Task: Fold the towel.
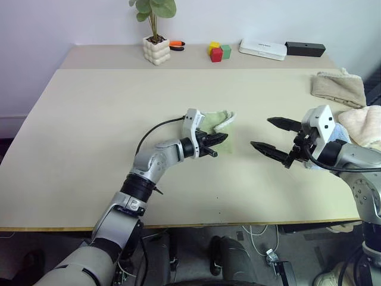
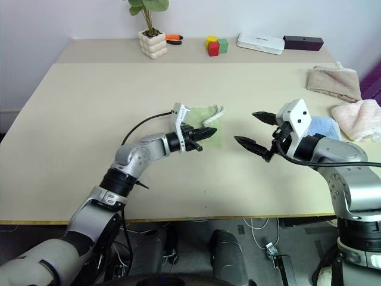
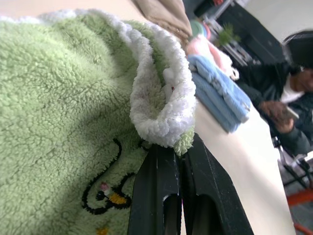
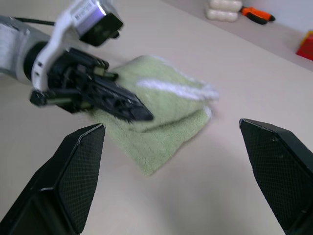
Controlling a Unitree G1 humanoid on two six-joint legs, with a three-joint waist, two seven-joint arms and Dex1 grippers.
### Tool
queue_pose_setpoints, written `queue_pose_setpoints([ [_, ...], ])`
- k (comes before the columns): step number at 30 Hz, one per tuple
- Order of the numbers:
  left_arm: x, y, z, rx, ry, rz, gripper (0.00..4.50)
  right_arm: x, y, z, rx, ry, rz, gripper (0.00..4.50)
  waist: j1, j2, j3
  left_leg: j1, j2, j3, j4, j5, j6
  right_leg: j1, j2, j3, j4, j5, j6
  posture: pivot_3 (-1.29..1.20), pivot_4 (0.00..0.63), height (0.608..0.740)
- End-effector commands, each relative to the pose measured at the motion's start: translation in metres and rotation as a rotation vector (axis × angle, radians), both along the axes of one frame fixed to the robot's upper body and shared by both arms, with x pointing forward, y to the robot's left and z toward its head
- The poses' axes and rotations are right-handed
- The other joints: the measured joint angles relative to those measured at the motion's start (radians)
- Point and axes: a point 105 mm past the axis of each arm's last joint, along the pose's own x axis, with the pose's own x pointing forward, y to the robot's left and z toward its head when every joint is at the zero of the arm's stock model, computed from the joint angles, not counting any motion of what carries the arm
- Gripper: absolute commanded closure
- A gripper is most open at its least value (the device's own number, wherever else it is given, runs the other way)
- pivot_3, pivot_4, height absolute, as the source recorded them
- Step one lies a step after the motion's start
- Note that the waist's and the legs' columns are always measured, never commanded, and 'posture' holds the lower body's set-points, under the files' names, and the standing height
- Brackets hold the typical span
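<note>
Black fingers (image 3: 161, 196) of the left tool (image 1: 215, 142) are seen pressed together on the white stitched edge of the towel (image 2: 205, 116), a rolled lip of that edging standing just above the fingertips in the left wrist view. The light green towel lies bunched near the middle of the counter (image 1: 89, 119), one layer already lying over another, so the pinch is judged to be there to carry the gripped edge across for a fold; how square the layers sit cannot be told, since the right wrist view is blurred at the cloth. An embroidered dark outline with a yellow patch is noted on the pile beside the pinch. The right tool (image 2: 252, 134) is held off the counter just to the right of the towel, its fingers spread wide and holding nothing, apparently kept clear so that it can pin or take the far side when needed. The counter is a pale beige board against a white wall. On a raised strip along its far edge stand a potted plant (image 1: 156, 44), an orange-handled tool (image 1: 177, 44), coloured blocks (image 1: 218, 51), a white flat box (image 1: 262, 49) and a black bar (image 1: 305, 49). Beige (image 1: 339, 88), pink (image 2: 357, 119) and light blue (image 2: 321, 126) towels are heaped at the right edge, well apart from the green one.
</note>
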Motion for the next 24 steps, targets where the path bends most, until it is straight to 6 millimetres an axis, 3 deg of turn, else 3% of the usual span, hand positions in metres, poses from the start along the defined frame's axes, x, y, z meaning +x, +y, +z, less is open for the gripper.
queue_pose_setpoints([
  [1,-0.004,-0.006,0.000,0.009,-0.027,-0.073,4.43,-0.006,-0.001,0.018,-0.005,-0.072,-0.021,0.00,0.000,0.000,0.000,0.000,0.000,0.000,0.000,0.000,0.000,0.000,0.000,0.000,0.000,0.000,0.000,0.00,0.150,0.740],
  [4,-0.013,-0.009,-0.003,0.013,-0.017,-0.127,3.54,-0.006,-0.002,0.019,-0.005,-0.079,-0.038,0.00,-0.001,0.000,0.000,0.000,0.000,-0.001,0.000,0.000,0.000,0.000,0.000,0.000,0.000,0.000,0.000,0.00,0.150,0.740],
  [11,-0.022,-0.003,0.005,-0.001,-0.067,-0.173,0.02,0.004,0.003,0.023,0.016,-0.091,-0.035,0.00,-0.002,0.000,0.000,0.000,0.000,-0.001,0.001,0.000,0.000,0.000,0.000,0.000,0.001,0.000,0.000,0.00,0.150,0.740],
  [15,-0.059,0.001,0.036,-0.167,-0.167,-0.356,0.02,0.016,0.004,0.027,0.027,-0.115,-0.043,0.00,-0.004,0.000,0.000,0.000,0.000,-0.001,0.001,0.000,0.000,0.000,0.000,0.000,0.002,0.000,0.000,0.00,0.150,0.740],
  [18,-0.071,0.008,0.046,-0.219,-0.205,-0.395,0.02,0.026,0.005,0.032,0.037,-0.142,-0.054,0.00,-0.002,0.001,0.000,0.001,0.000,-0.001,0.001,0.000,0.000,0.000,0.000,0.000,0.004,0.000,0.001,0.00,0.150,0.740],
  [21,-0.072,0.015,0.047,-0.204,-0.244,-0.379,0.02,0.032,0.009,0.037,0.049,-0.160,-0.046,0.00,-0.001,0.001,0.000,0.001,0.000,-0.001,0.002,0.001,-0.001,0.000,0.000,0.000,0.005,0.000,0.001,0.00,0.150,0.740],
  [24,-0.041,0.033,0.065,-0.262,-0.296,-0.178,0.02,0.041,0.015,0.042,0.087,-0.178,-0.059,0.00,-0.002,0.001,0.000,0.000,0.000,-0.002,0.003,0.001,0.000,0.001,0.000,0.000,0.005,0.000,0.000,0.00,0.150,0.740],
])
